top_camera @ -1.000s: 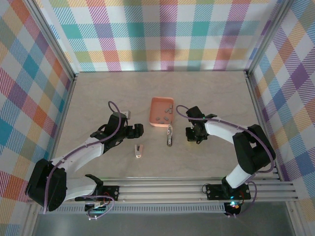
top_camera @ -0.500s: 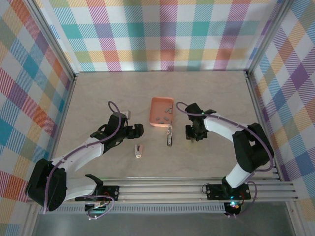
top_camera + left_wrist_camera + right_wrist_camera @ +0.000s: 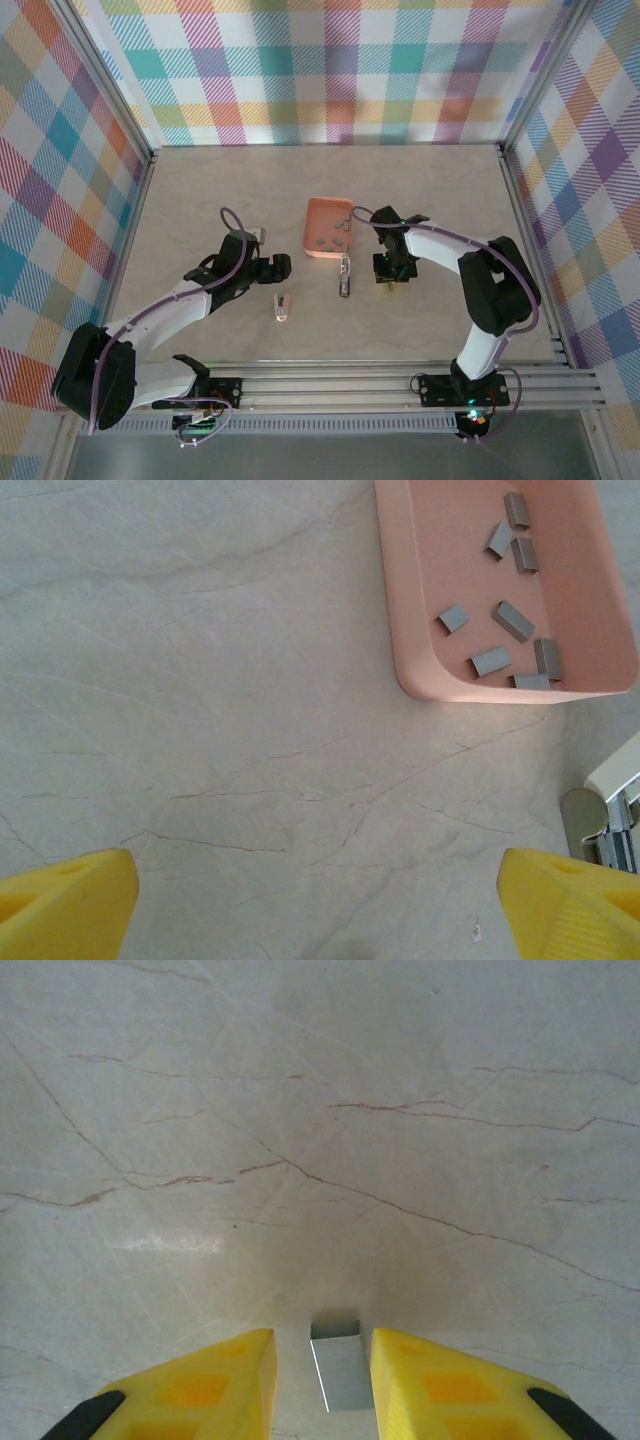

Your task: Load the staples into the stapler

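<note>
Early in loading: small grey metal staple strip [image 3: 340,1372] between narrow right jaws, grip unclear; left jaws wide.

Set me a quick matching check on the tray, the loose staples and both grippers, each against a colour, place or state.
Things:
1. tray
2. staples
3. left gripper
4. right gripper

Descriptions:
A. grey strip between its fingers
B. salmon-orange
C. wide open
D. lying in the tray

Pairs: 1-B, 2-D, 3-C, 4-A
</note>
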You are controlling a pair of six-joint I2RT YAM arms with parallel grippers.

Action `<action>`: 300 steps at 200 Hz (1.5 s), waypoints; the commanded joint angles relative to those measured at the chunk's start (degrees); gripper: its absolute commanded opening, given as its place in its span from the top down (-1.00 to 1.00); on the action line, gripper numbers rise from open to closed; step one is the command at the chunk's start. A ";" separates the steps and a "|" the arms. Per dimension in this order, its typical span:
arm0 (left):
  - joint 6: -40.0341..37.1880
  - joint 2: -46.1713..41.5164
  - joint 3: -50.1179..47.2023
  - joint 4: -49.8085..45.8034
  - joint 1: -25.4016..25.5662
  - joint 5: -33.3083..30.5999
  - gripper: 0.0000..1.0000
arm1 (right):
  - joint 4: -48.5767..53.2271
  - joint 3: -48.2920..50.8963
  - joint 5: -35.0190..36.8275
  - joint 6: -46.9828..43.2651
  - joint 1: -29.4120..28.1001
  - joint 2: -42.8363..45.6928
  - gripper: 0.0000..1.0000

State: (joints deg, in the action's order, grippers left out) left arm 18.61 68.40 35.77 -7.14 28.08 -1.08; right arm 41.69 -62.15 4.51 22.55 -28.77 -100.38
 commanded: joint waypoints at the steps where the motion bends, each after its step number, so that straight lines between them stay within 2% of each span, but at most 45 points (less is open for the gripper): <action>1: -0.21 -1.09 -0.71 0.54 0.40 -0.61 -0.85 | 1.91 -1.56 0.34 -1.20 0.23 -1.39 0.40; 61: -0.21 -0.85 -0.62 0.54 0.40 -0.62 -0.85 | 2.16 -2.27 1.72 -0.94 0.28 -2.87 0.45; 121: -0.27 -0.78 -0.70 0.62 0.41 -0.68 -0.85 | 1.12 -2.36 1.21 -0.40 0.25 -4.45 0.60; 181: -0.53 0.05 -0.17 1.29 0.40 0.06 -0.85 | -0.23 -0.66 1.31 -0.07 0.28 -2.12 0.64; 224: -0.26 0.81 0.44 1.81 0.46 0.79 -0.85 | -1.43 0.35 1.37 -0.02 0.21 0.46 0.36; 246: -0.16 1.02 0.53 1.71 0.40 0.52 -0.85 | -1.39 0.02 1.38 0.30 -0.51 3.44 0.28; 272: 0.38 1.30 0.59 1.50 0.40 0.20 -0.85 | -1.91 -1.07 0.74 2.81 -3.64 7.09 0.18; 300: 1.07 1.52 0.31 1.66 0.42 -0.02 -0.85 | -3.89 -2.78 0.51 6.98 -9.36 8.21 -0.07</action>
State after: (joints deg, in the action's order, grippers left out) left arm 18.72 69.56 35.77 -6.90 28.10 -0.91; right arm 39.53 -62.67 5.76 25.15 -33.78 -93.23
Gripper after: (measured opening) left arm 0.926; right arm 0.483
